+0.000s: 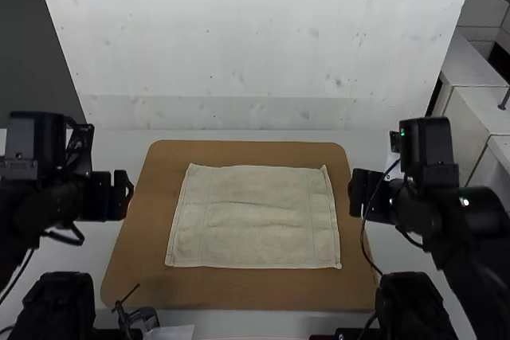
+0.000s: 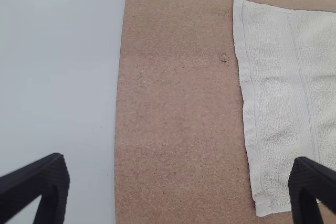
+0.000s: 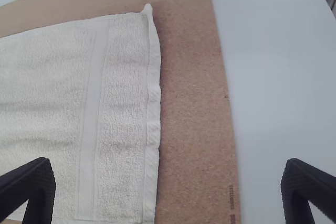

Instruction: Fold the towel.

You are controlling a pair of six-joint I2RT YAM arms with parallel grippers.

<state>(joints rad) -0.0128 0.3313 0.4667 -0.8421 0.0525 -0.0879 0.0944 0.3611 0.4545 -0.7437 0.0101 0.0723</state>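
Near edge: two bulky black housings, one low at the left [image 1: 57, 304], one low at the right [image 1: 414, 304]; beside the left one, a small black device [image 1: 142, 316] with a thin stalk, and a pale sheet [image 1: 171, 332] next to it.
Towel: cream, spread out in a single rough rectangle [image 1: 253, 224], slightly wider along its near side, lying wholly within the brown board.
Towel surface: soft wrinkles across the middle, a flat woven band [image 3: 92, 124] near each short side.
Towel corner: the far right one [image 3: 147, 10] pokes up in a small peak; the far left one [image 2: 239, 2] is blunt.
Board: brown, rounded at the corners [image 1: 239, 288], showing as a border all round the towel.
Left gripper: at the board's left side [image 1: 127, 194], apart from the towel; its fingers [image 2: 50, 187] stand wide, and one overlaps a bit of the towel in its wrist view.
Right gripper: by the board's right side [image 1: 354, 193], apart from the towel; its fingers [image 3: 39, 184] also stand wide, one crossing in front of the towel in its wrist view.
Cable: black, looping down from the right arm [image 1: 363, 236] past the board's right side.
Arms: both dark, the left [image 1: 32, 197] and the right [image 1: 470, 220] flanking the board.
Tabletop: white [image 2: 58, 77], under the board and extending past both its sides.
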